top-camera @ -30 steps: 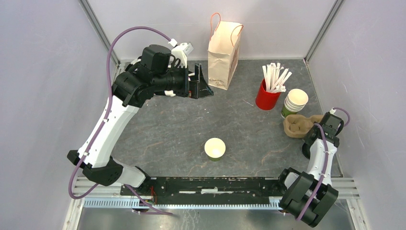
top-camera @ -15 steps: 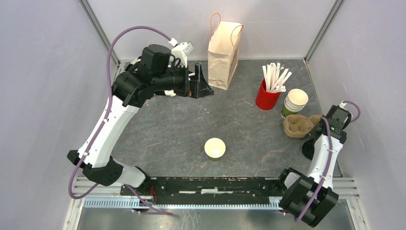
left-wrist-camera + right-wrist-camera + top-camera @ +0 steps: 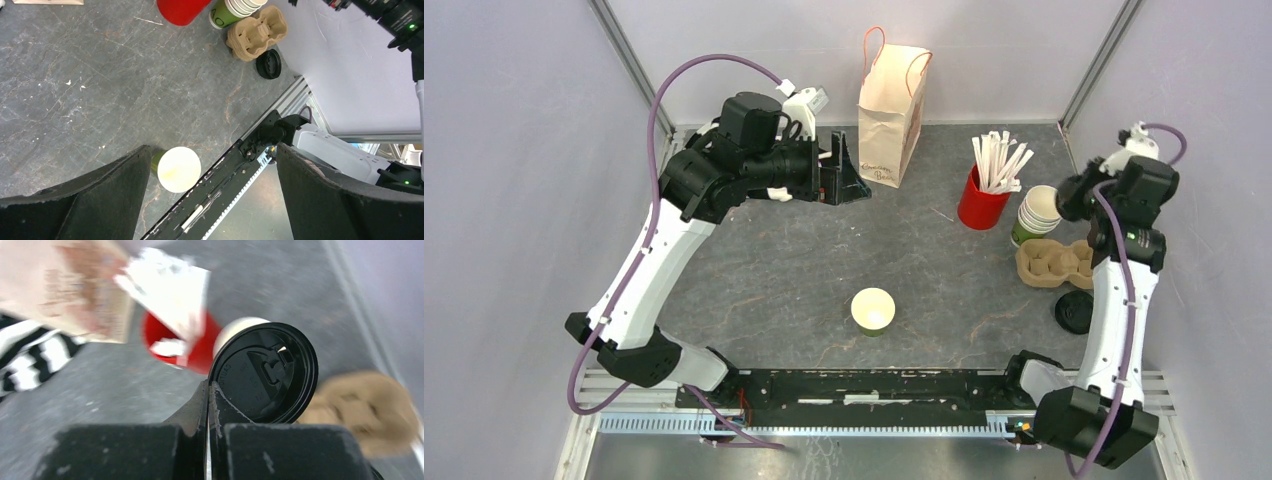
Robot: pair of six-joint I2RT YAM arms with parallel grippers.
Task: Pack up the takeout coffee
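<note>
One takeout coffee cup (image 3: 873, 310), green with a cream inside and no lid on it, stands at the table's middle front; the left wrist view shows it (image 3: 178, 169) beside the left finger. My right gripper (image 3: 1072, 200) is raised at the right, by the stacked cups, and is shut on the rim of a round black lid (image 3: 265, 372); its fingertips (image 3: 209, 385) are pressed together. A second black lid (image 3: 1074, 310) lies flat on the table at the right. My left gripper (image 3: 839, 180) hangs open and holds nothing, at the back left beside the paper bag.
A paper bag (image 3: 892, 100) with orange handles stands at the back centre. A red cup of white sticks (image 3: 981, 205), stacked lidless cups (image 3: 1039, 212) and a brown pulp cup carrier (image 3: 1054, 262) crowd the right side. The metal rail (image 3: 874, 385) runs along the front edge.
My right arm has lifted from low at the right front up and back toward the stacked cups, carrying a black lid. The left arm has not moved.
</note>
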